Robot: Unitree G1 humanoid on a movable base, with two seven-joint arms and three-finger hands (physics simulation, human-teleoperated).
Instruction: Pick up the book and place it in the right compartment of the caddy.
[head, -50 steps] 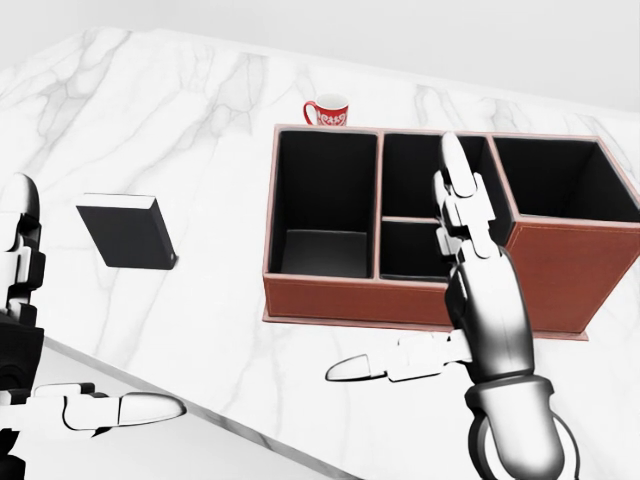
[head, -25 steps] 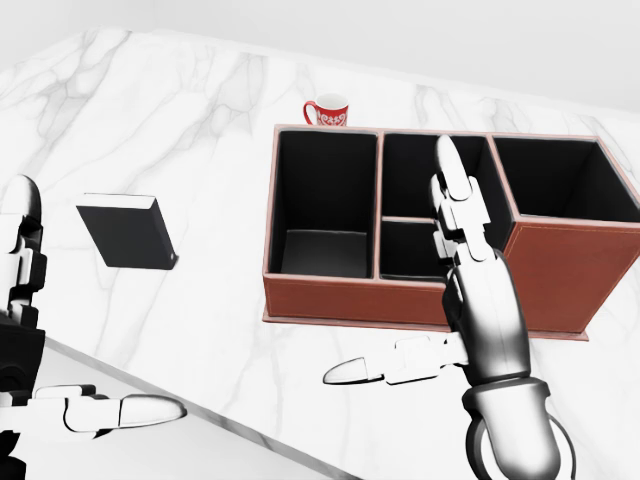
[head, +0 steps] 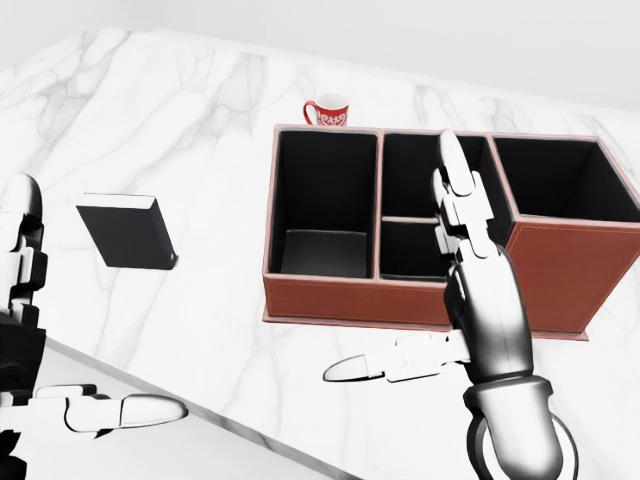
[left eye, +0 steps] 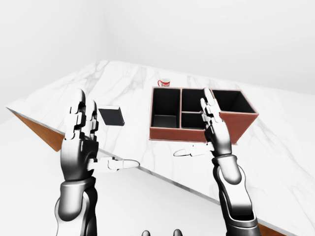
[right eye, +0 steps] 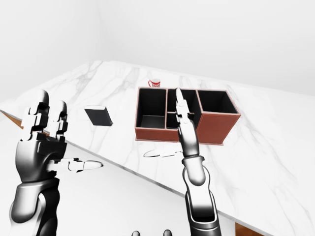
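On the marble table [head: 200, 100], at about 9 o'clock in the head view, the book [head: 127, 232] is standing upright with its dark cover facing me, totally on its own, nothing touching it. Over at 3 o'clock from it sits the caddy [head: 420, 300], a reddish-brown leather-looking box with black insides: a tall compartment on its left, a middle section split in two, and the right compartment [head: 565, 180], which looks empty as far as I can see. A red and white mug [head: 328, 111] stands just beside the caddy's top edge, around 12 o'clock in the view. The right hand [head: 470, 290] is up in the air, overlapping the caddy's middle section in the view, fingers straight and spread, thumb sticking out toward 9 o'clock, so wide open and holding nothing. The left hand [left eye: 81, 142] is raised too, down near 8 o'clock of the book in the left-eye view and off the table's edge, fingers pointing up, thumb out to the side, also open and empty. Both hands are well apart from the book.
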